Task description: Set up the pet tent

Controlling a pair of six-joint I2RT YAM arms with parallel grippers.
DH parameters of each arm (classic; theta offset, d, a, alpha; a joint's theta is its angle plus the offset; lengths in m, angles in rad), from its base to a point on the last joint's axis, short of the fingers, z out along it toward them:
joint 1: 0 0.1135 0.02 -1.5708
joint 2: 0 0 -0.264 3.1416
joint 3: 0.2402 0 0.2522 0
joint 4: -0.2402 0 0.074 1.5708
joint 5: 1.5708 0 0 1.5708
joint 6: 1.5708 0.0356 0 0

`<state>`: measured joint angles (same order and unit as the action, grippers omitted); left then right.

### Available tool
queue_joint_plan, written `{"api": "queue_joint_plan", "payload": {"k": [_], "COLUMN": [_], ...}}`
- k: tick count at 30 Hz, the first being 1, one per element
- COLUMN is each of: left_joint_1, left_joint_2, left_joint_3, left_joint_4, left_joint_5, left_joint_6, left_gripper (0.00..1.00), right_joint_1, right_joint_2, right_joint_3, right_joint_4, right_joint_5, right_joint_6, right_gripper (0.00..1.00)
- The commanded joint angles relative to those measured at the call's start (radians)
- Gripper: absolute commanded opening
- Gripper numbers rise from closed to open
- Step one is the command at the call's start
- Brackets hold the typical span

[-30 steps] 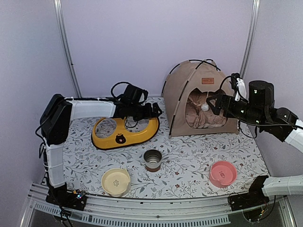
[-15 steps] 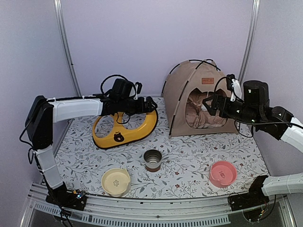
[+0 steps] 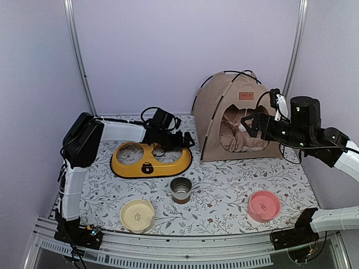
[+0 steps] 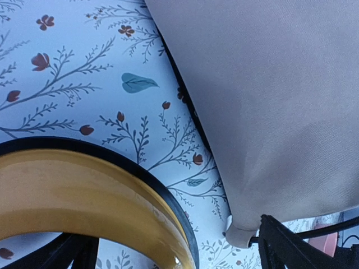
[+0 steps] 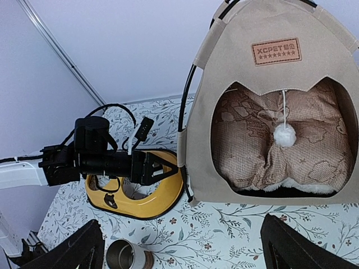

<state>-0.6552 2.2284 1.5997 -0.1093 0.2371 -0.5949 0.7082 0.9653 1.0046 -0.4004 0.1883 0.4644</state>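
Note:
The pet tent (image 3: 216, 112) stands upright at the back right, tan with black crossed poles, a brown label (image 5: 276, 51) and a white pom-pom (image 5: 285, 134) hanging in its doorway. A patterned cushion (image 5: 263, 157) lies inside. My right gripper (image 3: 251, 124) hangs open in front of the doorway, holding nothing; in its wrist view it (image 5: 185, 252) frames the tent (image 5: 235, 84). My left gripper (image 3: 188, 140) is open, low by the tent's left front corner (image 4: 241, 232). In the left wrist view, the gripper (image 4: 179, 255) has the yellow rim and the tent's bottom corner between its fingers.
A yellow two-hole feeder stand (image 3: 148, 162) lies just left of the tent, its right end under my left gripper. A steel cup (image 3: 180, 189) stands mid-table, with a cream bowl (image 3: 137, 216) at the front left and a pink bowl (image 3: 263, 205) at the front right. Lilac walls enclose the table.
My left gripper has dropped and moved right toward the tent's front corner, and its elbow swung. The yellow stand's right end shifted slightly. The right gripper has barely moved.

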Motion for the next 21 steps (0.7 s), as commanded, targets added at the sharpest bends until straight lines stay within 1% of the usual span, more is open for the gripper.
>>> {"api": "queue_joint_plan", "payload": {"k": [1,3,4,8,10,16,18,21], "left_joint_1": [-0.017,-0.020,-0.020,-0.029,-0.033,-0.032,-0.033,-0.035], "left_joint_2": [0.024,0.047,0.053,0.046,0.042,-0.007,-0.031,-0.040], "left_joint_3": [0.090,0.136,0.153,0.187,0.185,0.074,0.047,0.066], "left_joint_4": [0.006,-0.042,-0.072,-0.232,-0.274,-0.247,-0.211,-0.192], "left_joint_5": [0.068,0.068,0.041,-0.153,-0.201,-0.142,-0.102,-0.043], "left_joint_6": [0.021,0.030,0.034,0.059,0.070,0.077,0.087,0.106], "left_gripper": [0.99,0.99,0.99,0.99,0.99,0.99,1.00,1.00], "right_joint_1": [0.005,0.005,0.005,0.006,0.005,0.006,0.006,0.006], "right_joint_2": [-0.029,-0.020,-0.016,-0.005,0.001,0.033,0.043,0.059], "right_joint_3": [-0.019,-0.014,-0.010,-0.007,-0.009,-0.006,-0.005,-0.001], "right_joint_4": [-0.009,-0.009,-0.009,-0.007,-0.004,0.018,0.028,0.035], "right_joint_5": [0.018,0.011,0.009,0.004,0.004,-0.014,-0.020,-0.026], "right_joint_6": [0.019,0.020,0.020,0.022,0.020,0.018,0.017,0.017], "right_gripper": [0.99,0.99,0.99,0.99,0.99,0.99,0.99,0.99]}}
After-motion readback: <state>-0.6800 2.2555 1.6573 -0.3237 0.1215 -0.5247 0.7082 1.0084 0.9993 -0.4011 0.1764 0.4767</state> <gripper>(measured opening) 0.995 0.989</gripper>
